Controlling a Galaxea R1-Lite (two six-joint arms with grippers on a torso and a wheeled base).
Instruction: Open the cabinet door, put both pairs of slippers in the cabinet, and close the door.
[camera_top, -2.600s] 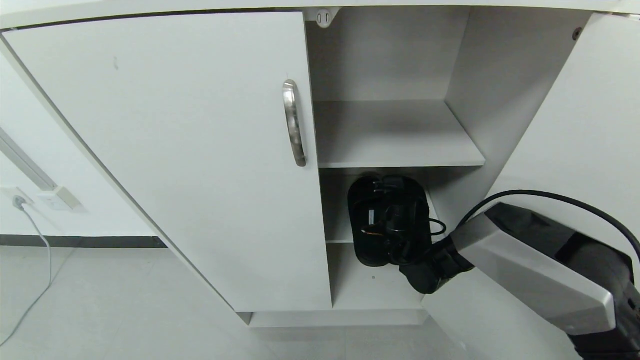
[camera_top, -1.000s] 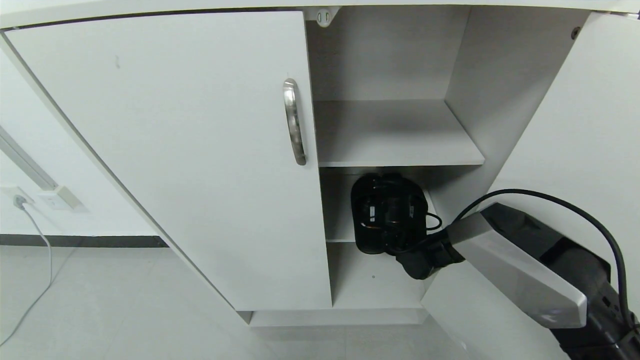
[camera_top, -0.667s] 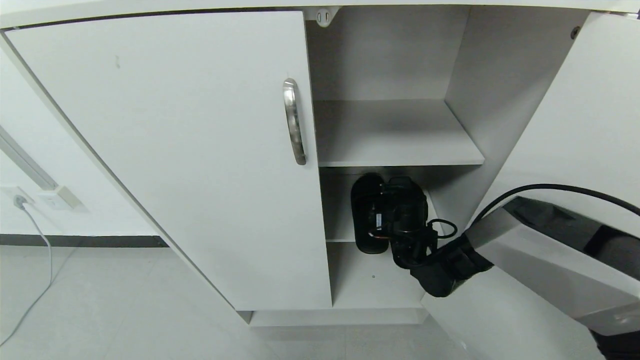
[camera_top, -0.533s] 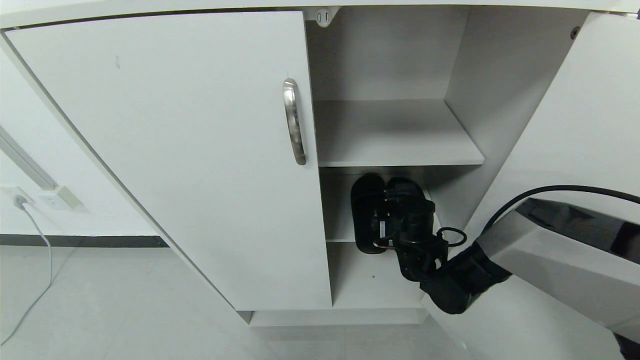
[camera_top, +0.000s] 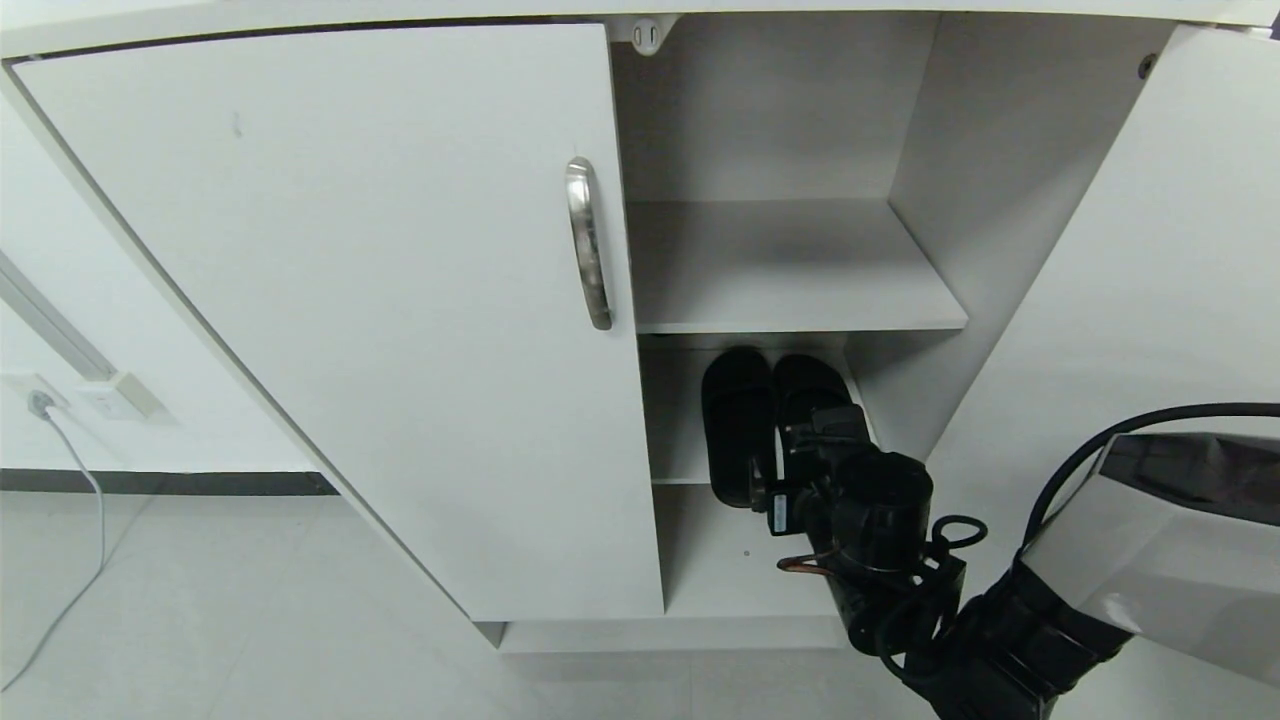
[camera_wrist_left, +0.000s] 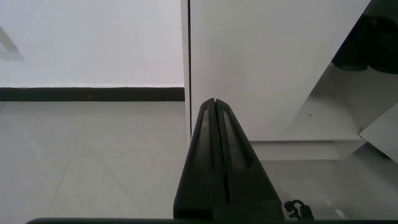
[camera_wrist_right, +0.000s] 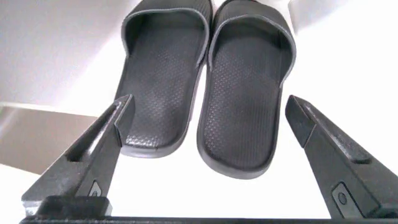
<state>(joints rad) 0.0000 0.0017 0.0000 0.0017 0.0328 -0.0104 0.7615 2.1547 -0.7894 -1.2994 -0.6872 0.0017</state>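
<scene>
The left tool (camera_wrist_left: 214, 107) hangs low before the closed left door (camera_top: 330, 300), its fingers pressed together on nothing. The black slippers (camera_top: 738, 420) lie side by side on the cabinet's lower shelf (camera_top: 675, 440), toes inward, long axes running front to back. The right tool (camera_wrist_right: 208, 102) sits just in front of their heels, wide open and empty, pointing along them without touching. The right arm is far nearer, so a straight pull back should clear it.

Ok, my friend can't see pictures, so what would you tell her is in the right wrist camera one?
A pair of black slippers lies side by side on a white cabinet shelf, heels nearest the camera. The right gripper is open, its two dark fingers spread wide on either side, touching neither slipper.
</scene>
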